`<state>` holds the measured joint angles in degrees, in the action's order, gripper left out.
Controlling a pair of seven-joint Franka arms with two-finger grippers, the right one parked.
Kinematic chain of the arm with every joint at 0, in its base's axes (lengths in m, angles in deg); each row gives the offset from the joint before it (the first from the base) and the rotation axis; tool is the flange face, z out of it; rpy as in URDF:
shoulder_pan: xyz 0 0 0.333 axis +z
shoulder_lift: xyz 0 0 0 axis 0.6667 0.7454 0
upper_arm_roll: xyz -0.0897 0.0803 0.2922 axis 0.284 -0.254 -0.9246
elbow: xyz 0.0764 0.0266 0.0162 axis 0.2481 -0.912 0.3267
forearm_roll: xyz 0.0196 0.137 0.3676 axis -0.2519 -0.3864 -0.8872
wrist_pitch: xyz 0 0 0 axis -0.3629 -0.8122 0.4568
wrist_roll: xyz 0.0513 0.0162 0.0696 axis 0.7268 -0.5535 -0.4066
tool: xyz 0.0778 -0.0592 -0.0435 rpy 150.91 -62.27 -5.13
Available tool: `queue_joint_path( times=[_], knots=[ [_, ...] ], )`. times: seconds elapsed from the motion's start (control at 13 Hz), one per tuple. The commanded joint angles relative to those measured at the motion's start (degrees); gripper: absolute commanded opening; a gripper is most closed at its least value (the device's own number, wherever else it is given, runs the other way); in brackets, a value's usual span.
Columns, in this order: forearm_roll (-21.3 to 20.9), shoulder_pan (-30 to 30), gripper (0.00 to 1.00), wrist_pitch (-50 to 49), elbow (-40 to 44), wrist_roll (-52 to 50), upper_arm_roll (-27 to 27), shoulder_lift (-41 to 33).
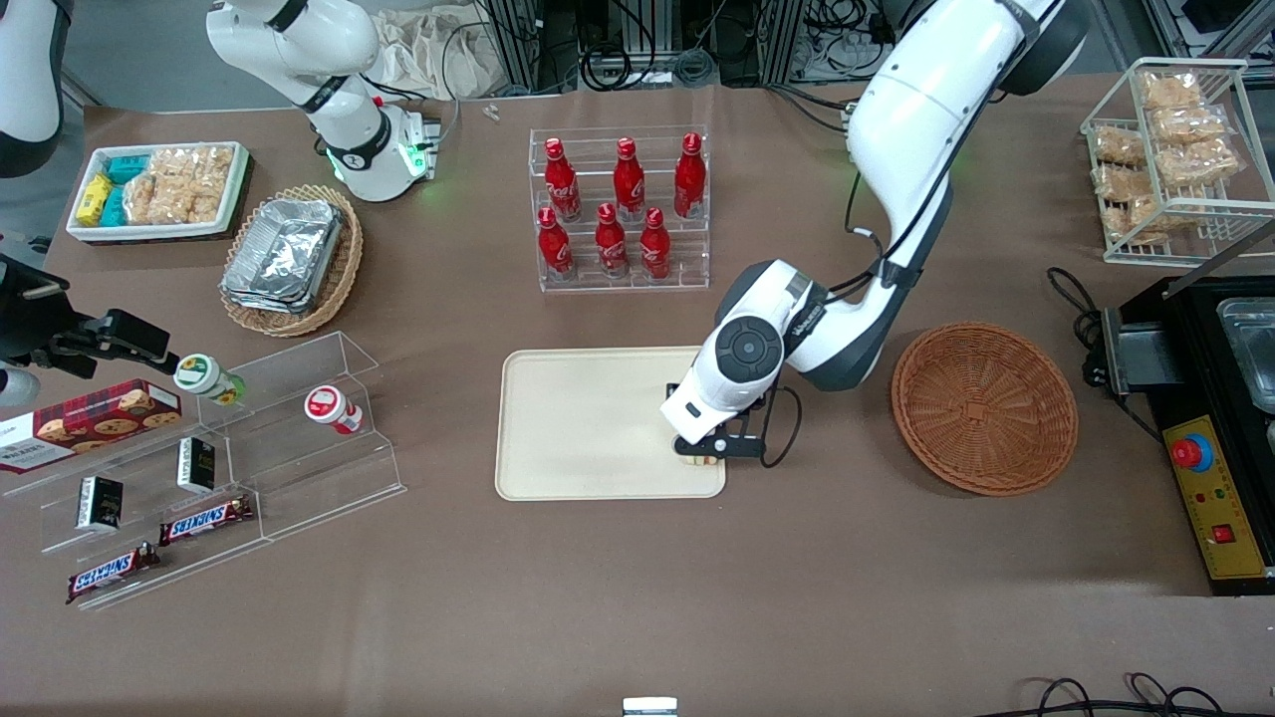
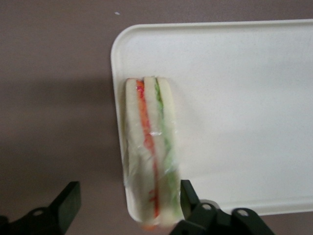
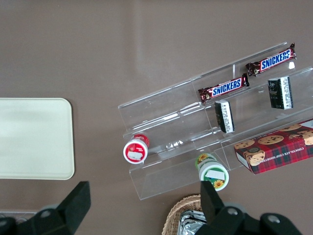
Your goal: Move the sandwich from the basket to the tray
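The sandwich [image 2: 149, 147] is a wrapped wedge of pale bread with orange, red and green layers. It lies on the cream tray [image 2: 234, 98], along the rim at one corner. My left gripper [image 2: 129, 191] is open and straddles the sandwich: one finger [image 2: 187, 196] is close beside it, the other stands well apart from it. In the front view the gripper [image 1: 702, 453] hangs low over the tray [image 1: 588, 418] at its corner nearest the reddish-brown wicker basket [image 1: 984, 406], which is empty. Only a sliver of the sandwich [image 1: 697, 460] shows under the hand.
A clear rack of red bottles [image 1: 620, 214] stands farther from the front camera than the tray. A tan basket with foil trays [image 1: 291, 257], a white snack bin [image 1: 159, 189] and clear shelves [image 1: 219, 458] lie toward the parked arm's end. A black machine [image 1: 1210, 418] stands beside the basket.
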<state>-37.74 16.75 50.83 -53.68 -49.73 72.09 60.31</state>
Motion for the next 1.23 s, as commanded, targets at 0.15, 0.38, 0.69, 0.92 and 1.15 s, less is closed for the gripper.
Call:
queue_joint_path(
  times=[0.15,0.38,0.69,0.92,1.15],
  knots=[
    [-0.2,6.1,0.99,-16.1,-1.1,6.3,-0.3,-12.5],
    [-0.3,11.8,0.99,-25.2,-1.1,13.1,-0.4,-19.1],
    [-0.9,20.6,1.0,-32.7,-1.0,24.4,-0.6,-26.6],
    [-2.8,25.2,1.0,-34.3,-0.5,27.7,-0.8,-30.2],
    [-3.2,28.7,1.0,-34.6,0.8,30.0,-0.9,-32.6]
  ],
)
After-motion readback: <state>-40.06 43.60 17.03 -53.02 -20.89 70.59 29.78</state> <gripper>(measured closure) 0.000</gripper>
